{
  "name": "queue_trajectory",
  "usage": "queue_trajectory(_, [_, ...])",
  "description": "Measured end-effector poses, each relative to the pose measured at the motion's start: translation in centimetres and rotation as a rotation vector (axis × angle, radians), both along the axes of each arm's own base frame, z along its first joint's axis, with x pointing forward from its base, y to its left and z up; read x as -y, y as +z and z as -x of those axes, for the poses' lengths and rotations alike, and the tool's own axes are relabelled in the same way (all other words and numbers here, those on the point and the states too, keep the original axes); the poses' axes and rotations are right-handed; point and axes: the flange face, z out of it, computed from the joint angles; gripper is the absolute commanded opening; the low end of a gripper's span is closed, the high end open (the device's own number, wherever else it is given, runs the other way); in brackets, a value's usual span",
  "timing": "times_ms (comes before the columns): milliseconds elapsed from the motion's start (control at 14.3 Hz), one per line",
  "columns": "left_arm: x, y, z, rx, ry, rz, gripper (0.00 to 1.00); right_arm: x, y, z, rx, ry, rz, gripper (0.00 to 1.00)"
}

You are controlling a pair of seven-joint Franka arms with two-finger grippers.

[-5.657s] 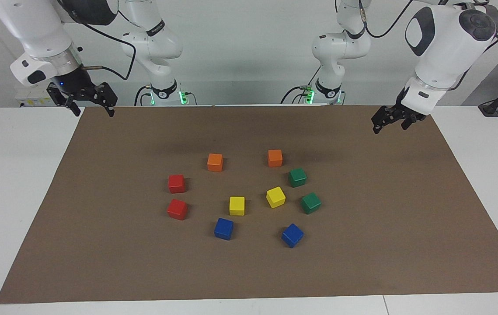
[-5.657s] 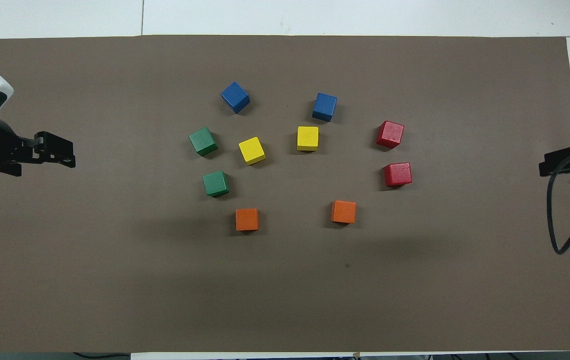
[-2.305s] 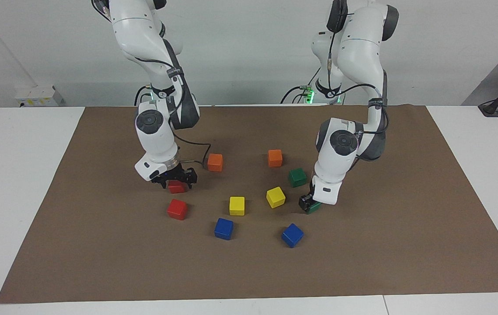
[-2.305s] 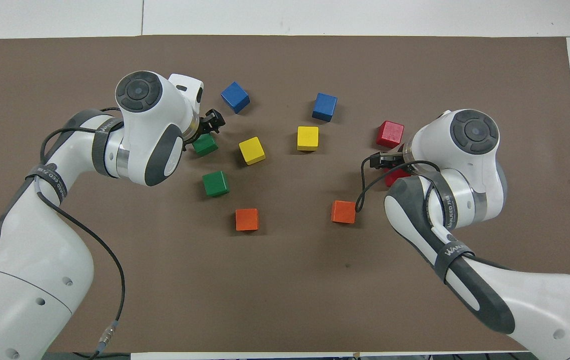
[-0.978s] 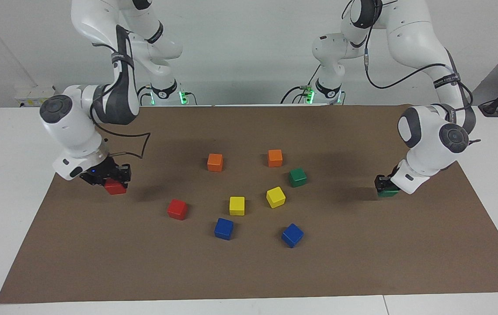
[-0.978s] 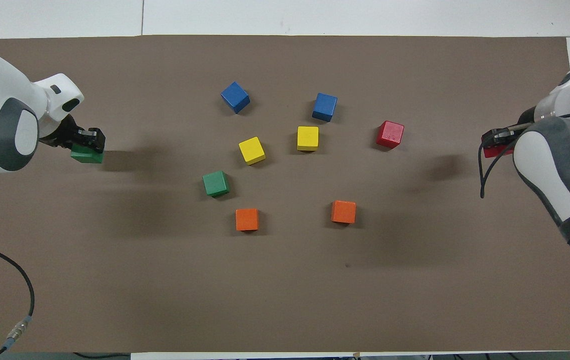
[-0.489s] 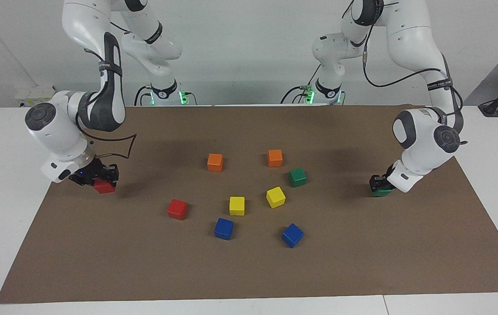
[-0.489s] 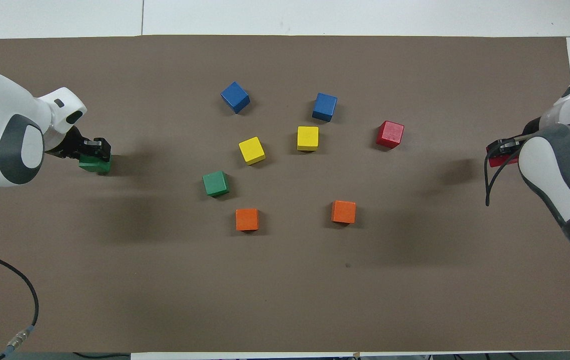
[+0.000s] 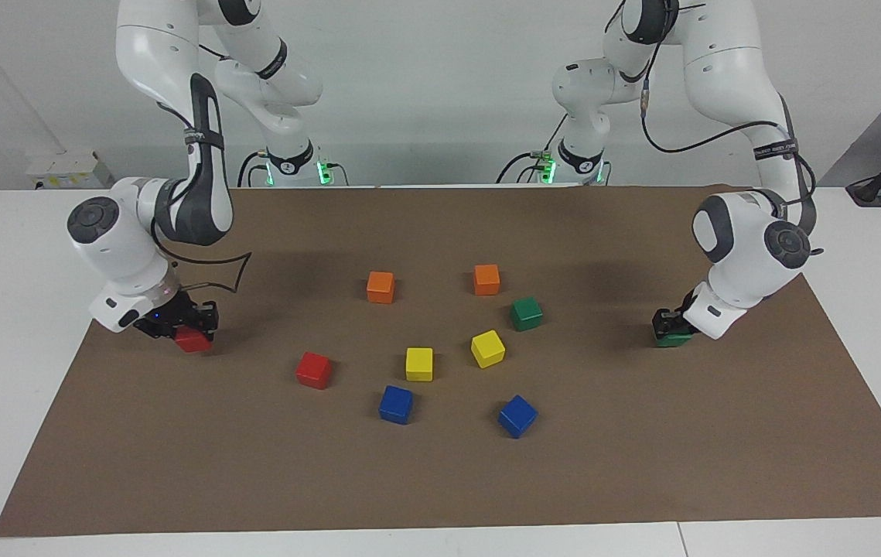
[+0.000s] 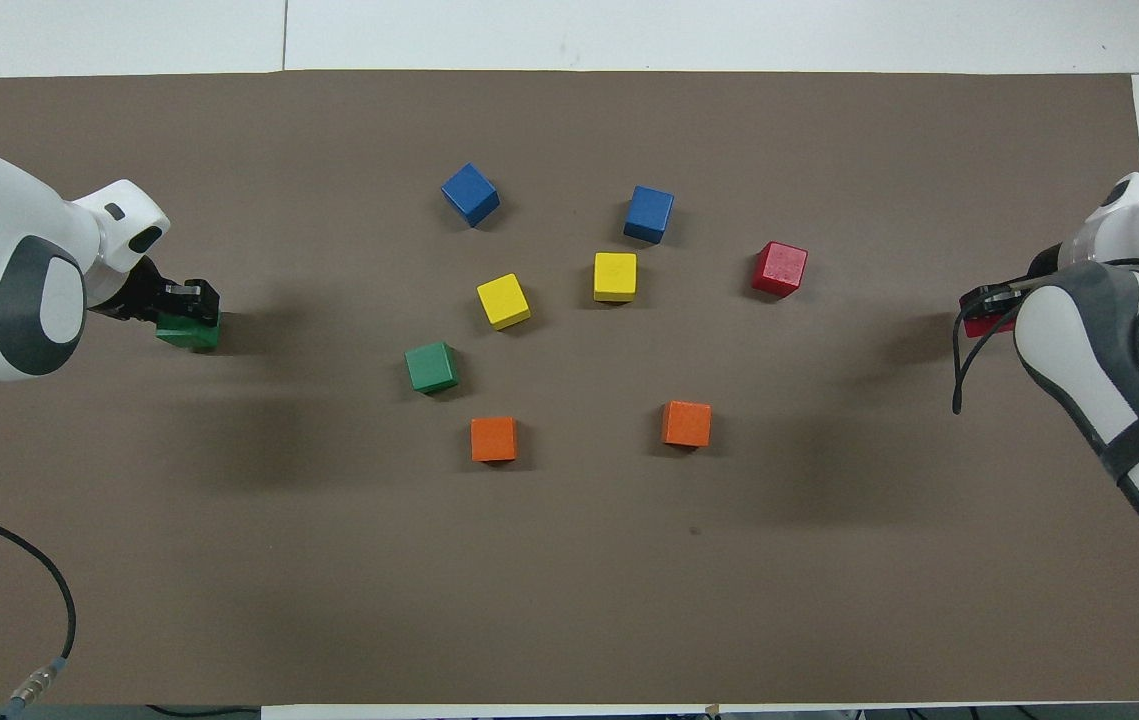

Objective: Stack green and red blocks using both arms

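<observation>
Gripping a green block (image 9: pixel 670 338), the left hand (image 9: pixel 673 323) stays put. Clamped on a red block (image 9: pixel 193 339), the right hand (image 9: pixel 179 320) has edged back toward the other cubes.

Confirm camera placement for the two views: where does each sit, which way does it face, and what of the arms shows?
Facing view: high across the table, looking at the robots; both arms show whole, bases at top.
Overhead view: high above the robots' end, looking steeply down and forward; only forearms enter from the sides.
Shared: left gripper shut on a green block, right gripper shut on a red block, brown mat; half a turn apart.
</observation>
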Motion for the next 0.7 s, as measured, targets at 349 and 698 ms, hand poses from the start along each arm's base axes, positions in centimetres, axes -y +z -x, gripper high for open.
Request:
queue_trajectory(349, [0.1, -0.4, 0.2, 0.013, 0.0, 0.0, 1.0, -0.1, -1.2, -0.1, 0.0, 0.003, -0.001, 0.0])
queue_trajectory(698, [0.1, 0.5, 0.2, 0.028, 0.002, -0.001, 1.0, -0.2, -1.8, -0.1, 0.001, 0.003, -0.001, 0.0])
